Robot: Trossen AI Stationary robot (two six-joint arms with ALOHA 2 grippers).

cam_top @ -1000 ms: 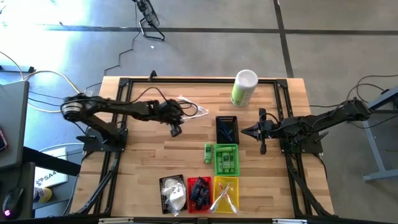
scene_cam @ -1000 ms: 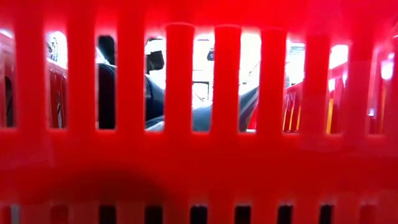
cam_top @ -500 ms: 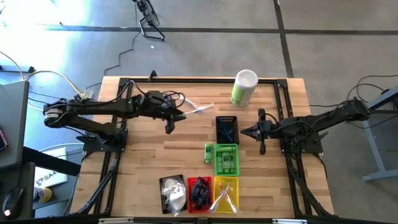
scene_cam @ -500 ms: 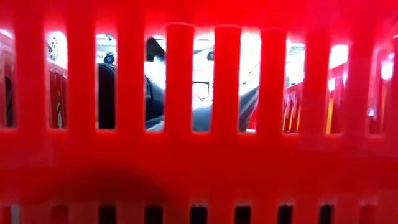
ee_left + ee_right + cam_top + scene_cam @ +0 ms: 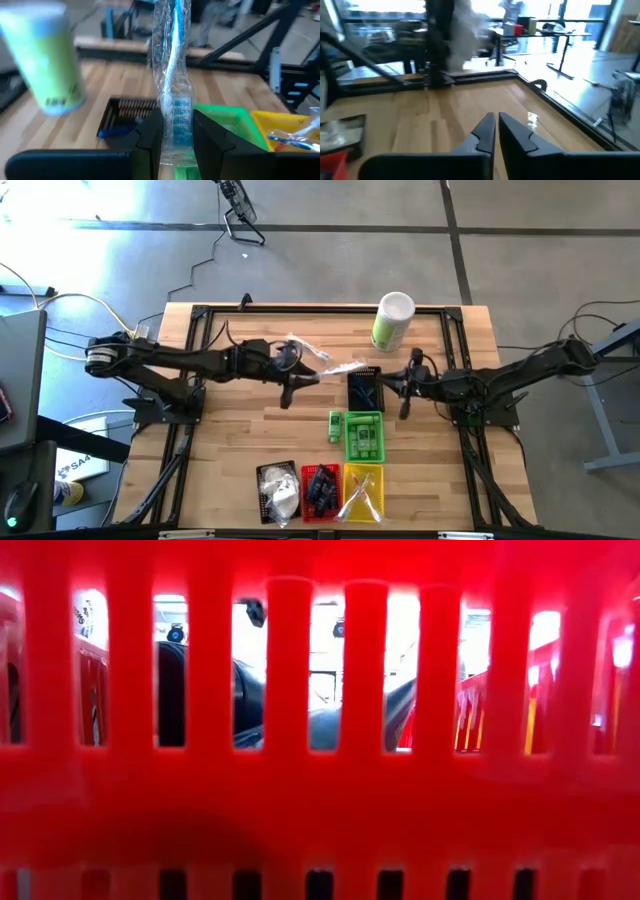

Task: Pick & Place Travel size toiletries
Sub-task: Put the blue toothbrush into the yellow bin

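Wooden table (image 5: pixel 240 430) holds five baskets; left end effector (image 5: pixel 300 380) grips one clear-wrapped stick (image 5: pixel 335 369).

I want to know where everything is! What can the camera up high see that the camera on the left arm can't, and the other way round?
Only the high view shows the whole table, both arms, the right gripper and the red basket.

Only the left wrist view shows, up close, the left gripper shut on the clear-wrapped stick.

Both show that stick, the green-and-white canister, and the black basket, green basket and yellow basket.
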